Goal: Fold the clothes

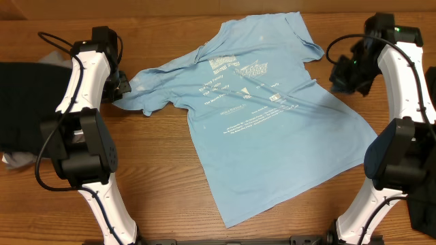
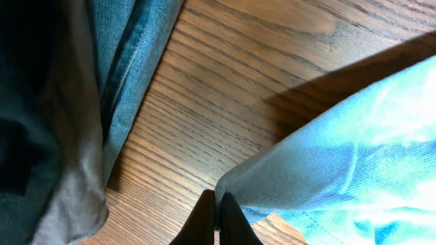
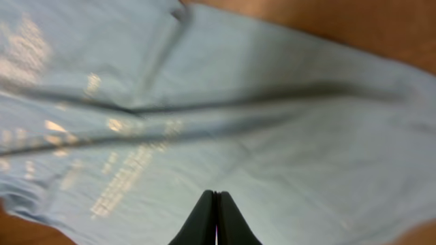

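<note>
A light sky-blue T-shirt (image 1: 266, 109) lies spread on the wooden table, pale lettering (image 1: 238, 88) facing up. My left gripper (image 1: 122, 85) is at the shirt's left sleeve (image 1: 146, 88). In the left wrist view its tips (image 2: 216, 197) are shut, with the sleeve's hem (image 2: 272, 177) running into them and lifted off the wood. My right gripper (image 1: 343, 71) hangs by the shirt's right edge near the other sleeve (image 1: 306, 41). Its tips (image 3: 216, 197) are pressed together over the blurred blue cloth (image 3: 238, 122); I see no fabric between them.
A heap of dark and grey clothes (image 1: 24, 109) lies at the left table edge, seen close as grey and blue cloth (image 2: 61, 102) in the left wrist view. More dark fabric (image 1: 426, 204) sits at the right edge. Both arm bases (image 1: 102, 204) stand at the front.
</note>
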